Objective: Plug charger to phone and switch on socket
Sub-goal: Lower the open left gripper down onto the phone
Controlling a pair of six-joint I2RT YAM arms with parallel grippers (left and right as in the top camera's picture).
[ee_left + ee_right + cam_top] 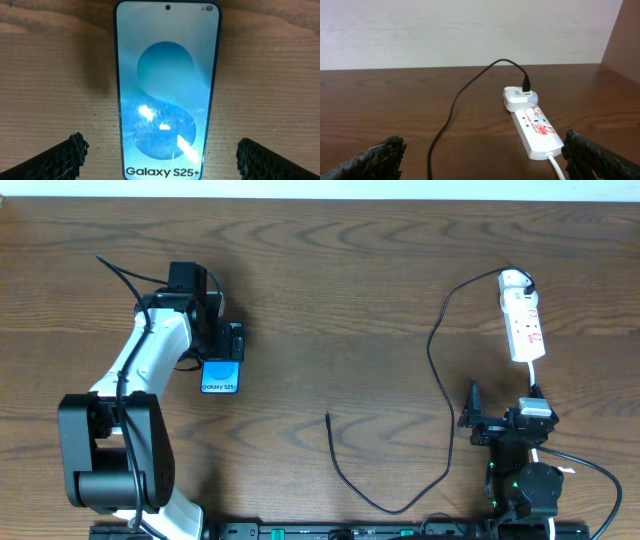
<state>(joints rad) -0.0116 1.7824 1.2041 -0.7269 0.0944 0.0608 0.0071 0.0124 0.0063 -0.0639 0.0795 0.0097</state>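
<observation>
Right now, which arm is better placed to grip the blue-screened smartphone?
Left. The left claw hangs open directly over the slim black-framed smartphone with the bright blue screen, a finger on each side. The right claw sits across the table, facing the white oblong power strip.

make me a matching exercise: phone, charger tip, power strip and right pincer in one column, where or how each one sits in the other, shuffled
Column one:
1 phone
2 loose tip of the charger cable
3 power strip
4 right pincer

Column two:
A open, facing the strip from the near edge
B screen up between the open fingers of the left pincer
C far right of the table, cable plugged in at its far end
D alone on bare wood, mid-table

Pairs: 1-B, 2-D, 3-C, 4-A
</observation>
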